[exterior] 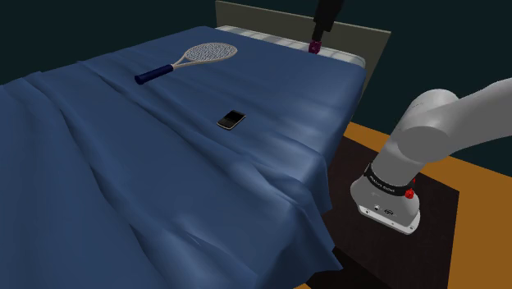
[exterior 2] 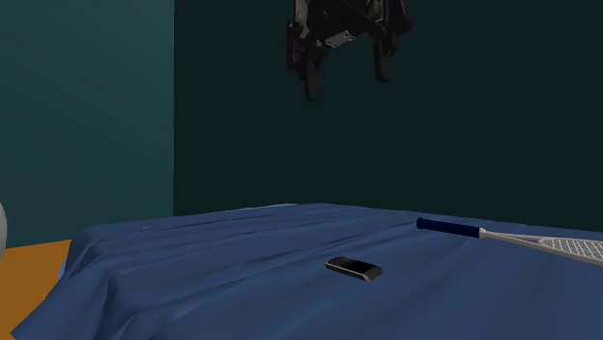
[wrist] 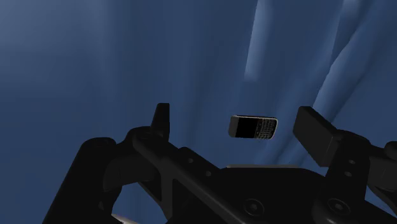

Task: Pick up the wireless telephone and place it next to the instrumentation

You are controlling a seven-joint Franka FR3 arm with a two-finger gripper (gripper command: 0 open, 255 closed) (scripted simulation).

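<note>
The telephone is a small black handset lying flat on the blue bedcover, near the middle of the bed. It also lies on the cover in the second exterior view. A racket with a dark blue handle and white head rests farther up the bed, in the shoulder view's upper left. My black gripper hangs high above the bed, open and holding nothing. In the wrist view the telephone lies far below, between the spread fingers of the gripper.
The bed's headboard and a striped pillow are at the far end, with a small purple object there. Orange floor and my dark stand lie beside the bed. Dark teal walls stand behind.
</note>
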